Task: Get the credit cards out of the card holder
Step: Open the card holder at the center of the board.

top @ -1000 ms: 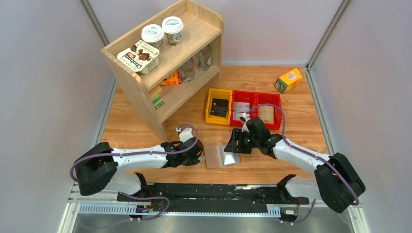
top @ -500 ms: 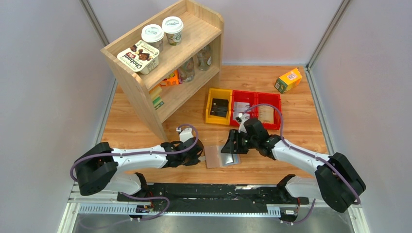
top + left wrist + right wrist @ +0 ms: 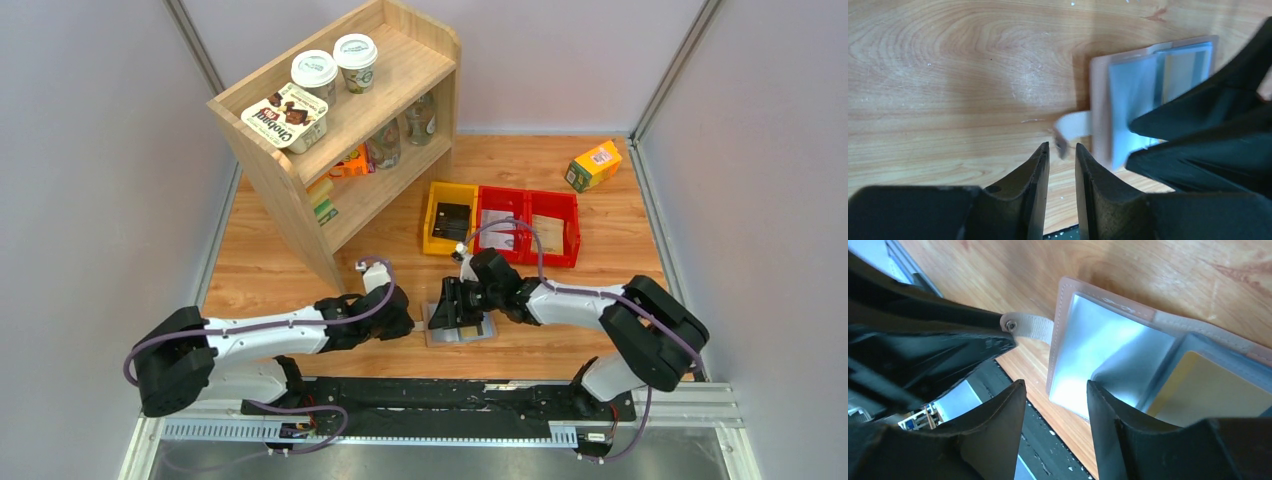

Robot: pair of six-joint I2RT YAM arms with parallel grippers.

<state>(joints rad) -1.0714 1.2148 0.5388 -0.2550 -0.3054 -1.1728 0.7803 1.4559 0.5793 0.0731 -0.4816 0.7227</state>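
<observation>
The card holder point(image 3: 462, 328) lies open on the table near the front edge, grey-blue inside with a taupe rim. A tan-yellow credit card point(image 3: 1205, 390) sits in its right panel's pocket. The strap tab point(image 3: 1070, 127) sticks out of its left side. My right gripper point(image 3: 1054, 386) is open and empty, hovering over the left panel's near edge point(image 3: 450, 305). My left gripper point(image 3: 1062, 147) is at the strap tab, its jaws a narrow gap apart with the tab's end between them point(image 3: 398, 322). No other cards show.
A yellow bin point(image 3: 450, 218) and two red bins point(image 3: 527, 226) stand behind the holder. A wooden shelf point(image 3: 340, 130) is at the back left, a small carton point(image 3: 593, 165) at the back right. The black rail point(image 3: 430, 395) runs just below the front edge.
My right gripper has moved left and down over the card holder, which now lies flatter. My left gripper has risen a little.
</observation>
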